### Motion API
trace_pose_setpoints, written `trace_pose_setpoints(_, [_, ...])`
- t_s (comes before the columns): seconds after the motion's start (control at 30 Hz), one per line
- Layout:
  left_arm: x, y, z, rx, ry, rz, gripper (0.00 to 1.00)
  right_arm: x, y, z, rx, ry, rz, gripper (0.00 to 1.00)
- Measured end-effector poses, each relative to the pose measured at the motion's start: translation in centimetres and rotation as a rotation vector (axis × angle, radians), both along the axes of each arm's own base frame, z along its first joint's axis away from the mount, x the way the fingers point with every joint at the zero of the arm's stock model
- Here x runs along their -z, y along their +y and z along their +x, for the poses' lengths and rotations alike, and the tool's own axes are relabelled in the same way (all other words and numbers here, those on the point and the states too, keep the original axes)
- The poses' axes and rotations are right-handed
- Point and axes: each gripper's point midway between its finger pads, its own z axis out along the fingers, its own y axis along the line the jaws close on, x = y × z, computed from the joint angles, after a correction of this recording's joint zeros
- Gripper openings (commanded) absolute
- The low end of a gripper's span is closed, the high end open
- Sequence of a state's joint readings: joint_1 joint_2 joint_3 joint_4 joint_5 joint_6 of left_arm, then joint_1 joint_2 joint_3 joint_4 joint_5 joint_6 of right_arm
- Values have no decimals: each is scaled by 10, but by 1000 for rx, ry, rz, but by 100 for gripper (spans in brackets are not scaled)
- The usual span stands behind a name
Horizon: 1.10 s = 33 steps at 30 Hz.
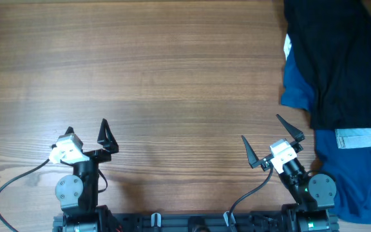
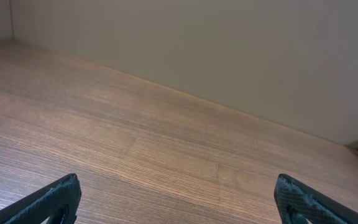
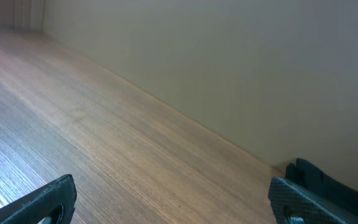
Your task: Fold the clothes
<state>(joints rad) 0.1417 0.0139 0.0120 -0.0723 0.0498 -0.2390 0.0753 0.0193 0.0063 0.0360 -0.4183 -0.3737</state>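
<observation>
One black shorts heap (image 1: 346,64), axis unclear

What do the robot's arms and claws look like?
The left claw and right claw each have two pointy black fingers on a white block. Up close, the fingers show a woven, dotted pattern. The arms are black with round grey joints, and a thin black cable loops from each one.

A wooden table (image 1: 172,71) fills the view. At its right edge lies a blue garment (image 1: 356,177) (partly covered), a pale denim waistband (image 1: 364,137) across it. A plain wall (image 2: 229,50) stands beyond the far edge.
</observation>
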Motion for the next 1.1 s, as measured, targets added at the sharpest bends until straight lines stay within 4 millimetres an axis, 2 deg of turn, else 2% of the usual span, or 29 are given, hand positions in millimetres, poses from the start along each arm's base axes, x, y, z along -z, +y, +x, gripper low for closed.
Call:
trace_pose_setpoints(0.83, [0,0,0,0,0,0,100,0,0,0,0,0,0,100])
trace_pose_setpoints(0.93, [0,1,0,-4,0,0,100,0,0,0,3,-51,-92,100])
trace_pose_setpoints(1.1, [-1,19,-3,-112,-3,11,100,0,2,-1,-5,-161,-294,100])
